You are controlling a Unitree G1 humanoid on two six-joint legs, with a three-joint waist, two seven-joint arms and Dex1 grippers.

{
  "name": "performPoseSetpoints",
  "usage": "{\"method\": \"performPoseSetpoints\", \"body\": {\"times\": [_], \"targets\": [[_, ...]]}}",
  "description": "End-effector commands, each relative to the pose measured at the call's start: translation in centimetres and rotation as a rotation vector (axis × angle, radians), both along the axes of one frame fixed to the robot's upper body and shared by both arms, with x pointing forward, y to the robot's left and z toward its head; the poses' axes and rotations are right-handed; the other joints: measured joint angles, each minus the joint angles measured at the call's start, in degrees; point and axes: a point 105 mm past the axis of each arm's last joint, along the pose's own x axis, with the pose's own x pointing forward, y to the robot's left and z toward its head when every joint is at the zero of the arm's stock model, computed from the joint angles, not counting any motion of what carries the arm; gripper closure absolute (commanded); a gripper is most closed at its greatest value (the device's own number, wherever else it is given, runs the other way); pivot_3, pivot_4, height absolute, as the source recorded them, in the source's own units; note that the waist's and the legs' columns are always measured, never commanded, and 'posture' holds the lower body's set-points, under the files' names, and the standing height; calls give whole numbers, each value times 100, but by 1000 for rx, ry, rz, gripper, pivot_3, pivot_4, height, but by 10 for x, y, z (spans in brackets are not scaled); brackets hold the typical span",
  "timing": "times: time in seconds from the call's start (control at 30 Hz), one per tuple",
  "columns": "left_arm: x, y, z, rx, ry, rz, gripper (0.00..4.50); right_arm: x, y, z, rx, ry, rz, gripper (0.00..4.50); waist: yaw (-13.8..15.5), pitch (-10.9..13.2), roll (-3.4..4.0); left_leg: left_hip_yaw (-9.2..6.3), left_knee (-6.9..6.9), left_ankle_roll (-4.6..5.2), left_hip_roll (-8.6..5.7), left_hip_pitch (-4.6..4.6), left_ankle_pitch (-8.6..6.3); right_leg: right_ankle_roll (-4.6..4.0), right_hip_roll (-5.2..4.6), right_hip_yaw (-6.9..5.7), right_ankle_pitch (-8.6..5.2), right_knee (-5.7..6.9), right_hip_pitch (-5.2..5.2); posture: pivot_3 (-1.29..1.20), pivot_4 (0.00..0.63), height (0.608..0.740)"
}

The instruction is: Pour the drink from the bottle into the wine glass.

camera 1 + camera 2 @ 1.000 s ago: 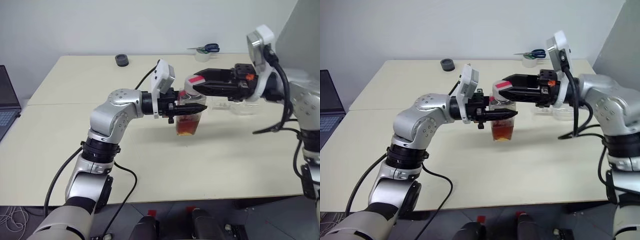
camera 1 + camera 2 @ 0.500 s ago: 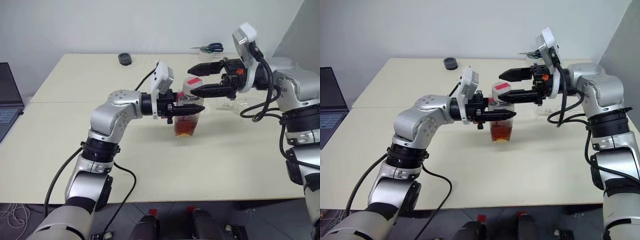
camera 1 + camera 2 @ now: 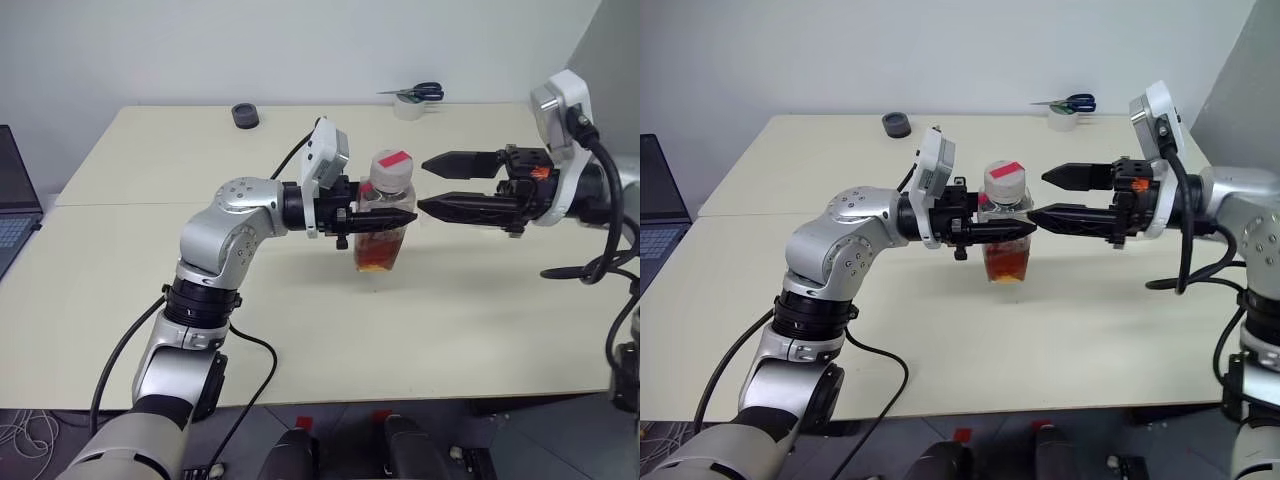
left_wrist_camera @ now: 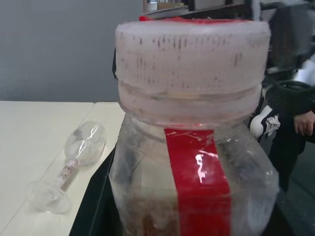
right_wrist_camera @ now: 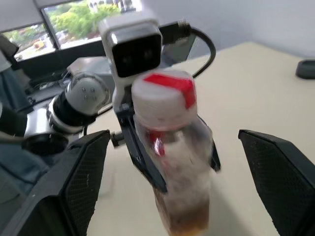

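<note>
While our left gripper (image 3: 398,216) clamps the small clear squarish plastic bottle (image 3: 383,215) above the table and the right gripper (image 3: 431,184) gapes beside it, we'd grip that squishy body gently.

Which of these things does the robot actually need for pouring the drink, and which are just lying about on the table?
Needed for the job:
- bottle, cap on, held by the left gripper
- drink inside it
- wine glass, lying on its side on the table
- right gripper, jaws open beside the cap

Just lying about:
- scissors
- tape roll
- small black round thing
- laptop
</note>
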Motion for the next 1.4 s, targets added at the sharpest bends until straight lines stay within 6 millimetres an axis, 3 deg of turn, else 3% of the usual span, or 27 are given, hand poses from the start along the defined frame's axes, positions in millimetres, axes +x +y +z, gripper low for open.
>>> {"method": "performPoseSetpoints", "body": {"times": [0.03, 0.27, 0.57, 0.67, 0.87, 1.2, 1.3, 1.4], "targets": [[-5, -2, 16, -38, -64, -25, 2749, -9, 8, 15, 92, -66, -105, 47, 14, 0, 0, -2, 5, 0, -2, 0, 0, 0, 0, 0, 0, 7, 0, 0, 150, 740], [-4, -8, 19, -43, -67, -50, 2749, -10, 21, 19, 174, -93, -213, 47, 9, 0, 0, -3, 8, 2, -6, 5, 1, 0, 1, -9, 0, 24, 0, 0, 150, 740], [-3, -10, 21, -41, -71, -62, 2749, -19, 28, 14, 140, -105, -206, 47, -14, -1, 1, -1, 7, 3, -2, 9, 1, 0, 6, -12, -1, 28, -1, 0, 150, 740], [-3, -9, 21, -41, -71, -59, 2749, -20, 28, 13, 133, -106, -202, 598, -14, -1, 1, 1, 7, 4, -3, 9, 1, 0, 7, -13, -1, 28, -1, 0, 150, 740], [-3, -8, 19, -37, -67, -53, 2749, -18, 26, 16, 140, -125, -215, 2575, -13, -1, 1, 2, 7, 4, -2, 9, 1, 1, 8, -13, -1, 28, 0, 0, 150, 740], [-4, -7, 19, -36, -65, -51, 2749, -18, 28, 17, 144, -132, -189, 2573, -11, -1, 1, 2, 7, 4, 0, 9, 1, 1, 10, -13, -1, 28, 0, 0, 150, 740], [-8, -11, 18, -33, -61, -80, 2749, -17, 27, 15, 133, -97, -40, 2573, -10, 0, 0, 3, 7, 4, 0, 9, 1, 1, 10, -14, -1, 27, 1, 0, 150, 740], [-12, -13, 16, -22, -64, -106, 2749, -3, 23, 9, 79, -65, 78, 2573, -16, 0, 1, 9, 7, 7, 0, 12, 0, 1, 29, -13, -1, 27, 4, 0, 150, 740]]}}
